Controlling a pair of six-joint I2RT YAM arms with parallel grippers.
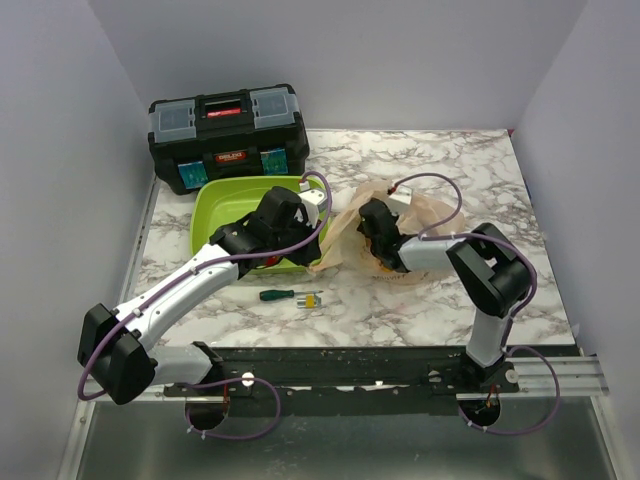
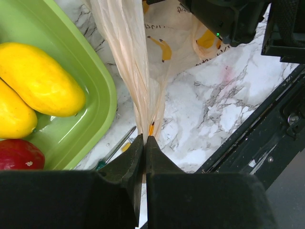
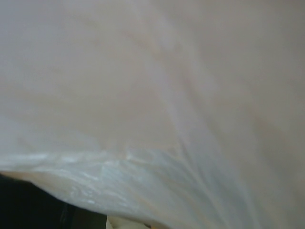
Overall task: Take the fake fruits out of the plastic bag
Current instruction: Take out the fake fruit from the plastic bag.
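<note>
My left gripper (image 2: pixel 144 140) is matt black plastic. The plastic bag (image 2: pixel 136 57) is thin, translucent, crinkled film. The tray (image 2: pixel 97 102) is glossy plastic; the yellow fruits (image 2: pixel 40 78) are smooth and glossy.

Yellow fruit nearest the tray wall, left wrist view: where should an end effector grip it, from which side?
Across its narrow middle, from above: the yellow fruit lies flat and oblong, and the tray wall beside it likely blocks a sideways approach.

A white marble-patterned surface (image 1: pixel 450 170) with grey veining is enclosed by a plain pale grey back wall (image 1: pixel 350 50), left wall (image 1: pixel 50 150) and right wall (image 1: pixel 590 130). Its near edge is bounded by a black rail (image 1: pixel 350 365), below which a dull grey metal sheet (image 1: pixel 330 450) is seen. Soft, even light is cast throughout.
</note>
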